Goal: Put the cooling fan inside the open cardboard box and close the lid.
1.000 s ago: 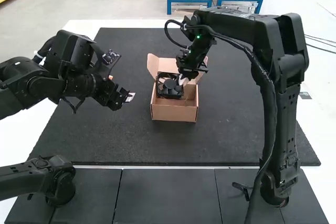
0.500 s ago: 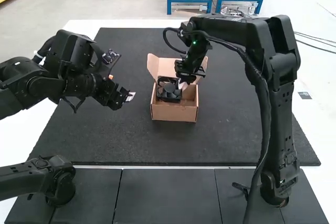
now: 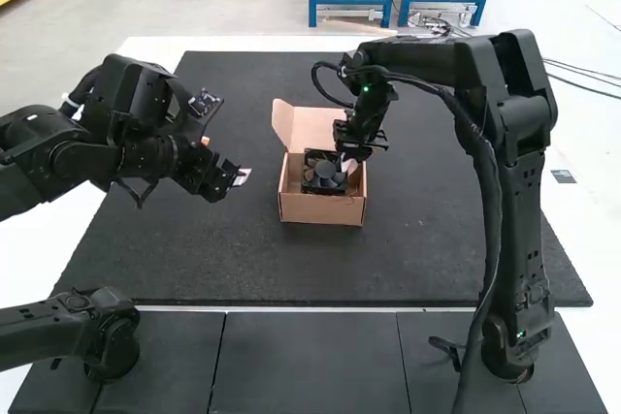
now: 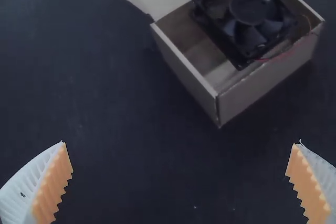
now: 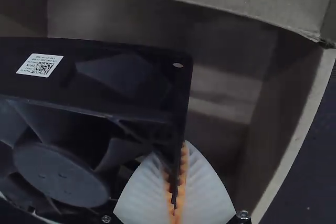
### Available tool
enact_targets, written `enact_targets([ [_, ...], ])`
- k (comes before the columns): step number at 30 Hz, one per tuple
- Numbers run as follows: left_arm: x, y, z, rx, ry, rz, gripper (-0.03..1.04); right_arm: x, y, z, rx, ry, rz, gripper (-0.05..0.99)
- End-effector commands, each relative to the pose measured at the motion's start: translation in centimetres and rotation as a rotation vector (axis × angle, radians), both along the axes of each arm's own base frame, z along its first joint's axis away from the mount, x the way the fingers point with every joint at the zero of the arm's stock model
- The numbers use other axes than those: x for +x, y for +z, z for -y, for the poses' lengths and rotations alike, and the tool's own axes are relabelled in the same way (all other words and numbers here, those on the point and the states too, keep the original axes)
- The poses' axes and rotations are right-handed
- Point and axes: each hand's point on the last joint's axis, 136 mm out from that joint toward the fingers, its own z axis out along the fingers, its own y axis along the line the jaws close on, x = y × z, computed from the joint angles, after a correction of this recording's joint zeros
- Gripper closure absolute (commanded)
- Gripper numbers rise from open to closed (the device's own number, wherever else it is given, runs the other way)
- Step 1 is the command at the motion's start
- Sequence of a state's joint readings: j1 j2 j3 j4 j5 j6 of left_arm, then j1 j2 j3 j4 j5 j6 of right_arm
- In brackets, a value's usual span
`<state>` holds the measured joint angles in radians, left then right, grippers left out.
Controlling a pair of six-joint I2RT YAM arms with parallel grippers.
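Cooling fan (image 3: 323, 174) sat partly inside the open cardboard box (image 3: 322, 207), black, tilted, blade face turned up and toward the near side, one edge of its frame above the rim.

Nearest: black mat (image 3: 194, 249) covering the table, box resting near its middle.

Left gripper (image 3: 225, 179) hung over the mat to the left of the box, well apart from it, touching nothing. Left wrist view: left gripper (image 4: 173, 182) spread wide, white ribbed fingers (image 4: 44, 182) with orange pads, bare mat between them, box (image 4: 262, 80) beyond with fan (image 4: 249, 22) inside. A thin red wire (image 4: 275, 56) lay against the box's inner wall beside the fan.

Farther: right gripper (image 3: 347, 155) came down from above onto the fan's far right edge. Right wrist view: right gripper (image 5: 176, 187) pinched narrow on the thin frame edge of the fan (image 5: 94, 129), pads on either face; white sticker (image 5: 39, 64) on the frame; brown inner box wall (image 5: 236, 103) behind.

Farthest: lid (image 3: 306, 128) stood open, raised at the box's back edge, leaning away.
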<state>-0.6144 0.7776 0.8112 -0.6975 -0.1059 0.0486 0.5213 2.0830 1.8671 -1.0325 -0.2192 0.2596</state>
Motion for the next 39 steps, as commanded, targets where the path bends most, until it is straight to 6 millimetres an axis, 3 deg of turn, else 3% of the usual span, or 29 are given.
enact_targets([
  [1, 0.3, 1.1, -0.1, -0.011, 0.002, 0.039, 0.05, 0.3, -0.3, 0.2, 0.002, 0.004, 0.001, 0.96],
  [5, 0.3, 1.3, 0.1, -0.016, 0.000, 0.047, 0.05, 0.3, -0.2, -0.5, 0.028, 0.006, -0.002, 0.95],
  [10, 0.4, 1.3, 0.0, -0.017, 0.003, 0.048, 0.05, 0.2, 0.0, -0.9, 0.035, 0.027, 0.003, 0.75],
  [15, 0.5, 1.3, 0.0, -0.019, 0.003, 0.050, 0.05, 0.9, 1.2, -1.2, 0.049, 0.042, 0.035, 0.62],
  [19, 0.6, 1.4, 0.1, -0.023, 0.003, 0.057, 0.05, 1.9, 3.3, -1.8, 0.075, 0.052, 0.081, 0.52],
  [22, 0.7, 1.6, 0.2, -0.031, 0.005, 0.063, 0.05, 2.4, 4.7, -2.3, 0.102, 0.054, 0.121, 0.34],
  [27, 1.3, 2.3, 0.6, -0.048, 0.010, 0.080, 0.05, 2.0, 9.0, -2.1, 0.147, 0.064, 0.207, 0.27],
  [32, 2.3, 2.9, 1.0, -0.076, 0.038, 0.067, 0.05, 0.7, 12.5, 0.1, 0.091, 0.149, 0.307, 0.18],
  [39, 5.1, 2.7, -0.1, -0.098, 0.163, 0.011, 0.05, -1.8, 13.7, 3.6, 0.012, 0.216, 0.423, 0.11],
])
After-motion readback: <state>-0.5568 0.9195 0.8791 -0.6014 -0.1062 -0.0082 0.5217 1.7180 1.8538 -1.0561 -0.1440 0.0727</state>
